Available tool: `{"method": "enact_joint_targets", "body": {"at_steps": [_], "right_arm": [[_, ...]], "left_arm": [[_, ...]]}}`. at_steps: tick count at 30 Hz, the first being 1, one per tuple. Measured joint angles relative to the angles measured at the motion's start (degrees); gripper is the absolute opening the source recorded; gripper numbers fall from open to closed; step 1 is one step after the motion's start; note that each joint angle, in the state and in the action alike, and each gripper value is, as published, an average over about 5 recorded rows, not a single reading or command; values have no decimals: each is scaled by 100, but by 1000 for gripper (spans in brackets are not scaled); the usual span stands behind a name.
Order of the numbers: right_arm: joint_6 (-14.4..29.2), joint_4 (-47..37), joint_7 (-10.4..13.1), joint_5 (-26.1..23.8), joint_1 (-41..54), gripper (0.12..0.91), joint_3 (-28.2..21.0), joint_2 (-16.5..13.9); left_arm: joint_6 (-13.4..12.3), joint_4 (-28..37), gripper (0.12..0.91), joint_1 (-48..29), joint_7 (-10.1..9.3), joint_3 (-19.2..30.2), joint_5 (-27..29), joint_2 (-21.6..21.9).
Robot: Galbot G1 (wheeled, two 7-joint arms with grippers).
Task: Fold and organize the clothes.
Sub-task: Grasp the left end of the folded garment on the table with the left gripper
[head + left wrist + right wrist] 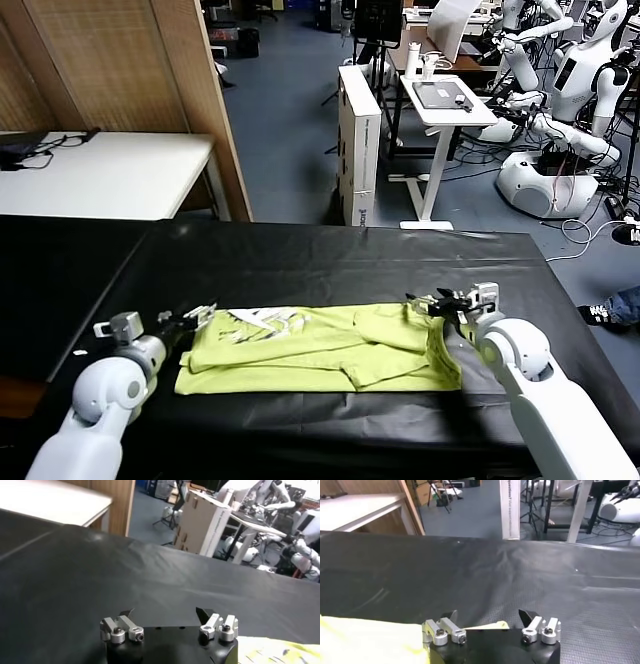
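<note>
Lying folded lengthwise at lower centre, lime T-shirt (325, 348) on black surface (300, 260), left claw (198, 320) spread at its left end, right claw (437, 303) spread at its right end

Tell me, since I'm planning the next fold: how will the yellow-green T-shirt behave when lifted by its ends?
The T-shirt lies in soft wrinkled layers, so it will probably sag between the left gripper and right gripper. It looks thin, likely light, and may slide on the smooth black table cover.

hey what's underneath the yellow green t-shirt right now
The T-shirt lies folded into a long strip on the black table cover, which shows all around it. Whatever sits directly beneath the fabric, and the shirt's lower layers, are covered and cannot be seen.
</note>
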Motion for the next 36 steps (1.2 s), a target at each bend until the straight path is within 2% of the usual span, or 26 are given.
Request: {"method": "enact_joint_targets", "body": {"at_steps": [5, 8, 11, 13, 15, 18, 22, 36], "right_arm": [[-1, -18, -37, -44, -36, 878, -15, 10], [-1, -3, -79, -76, -79, 788, -5, 18], [-1, 29, -95, -87, -123, 660, 9, 18], [1, 49, -99, -90, -150, 545, 22, 19], [7, 61, -99, -96, -174, 394, 40, 27], [33, 59, -63, -115, -209, 219, 77, 57], [95, 48, 34, -138, -278, 143, 168, 133], [174, 81, 244, -122, -409, 141, 328, 289]], "left_arm": [[-5, 44, 787, 13, 0, 0, 1, -39], [-9, 69, 657, 2, 1, 0, -19, -42], [-12, 72, 476, 0, 11, 1, -20, -46], [-15, 71, 344, 4, 20, 1, -10, -52], [-21, 72, 230, 9, 27, 1, 13, -56], [-37, 90, 150, 10, 36, 0, 60, -56], [-87, 145, 146, -1, 63, -13, 93, -44], [-86, 74, 146, 39, 36, -85, 91, 37]]}}
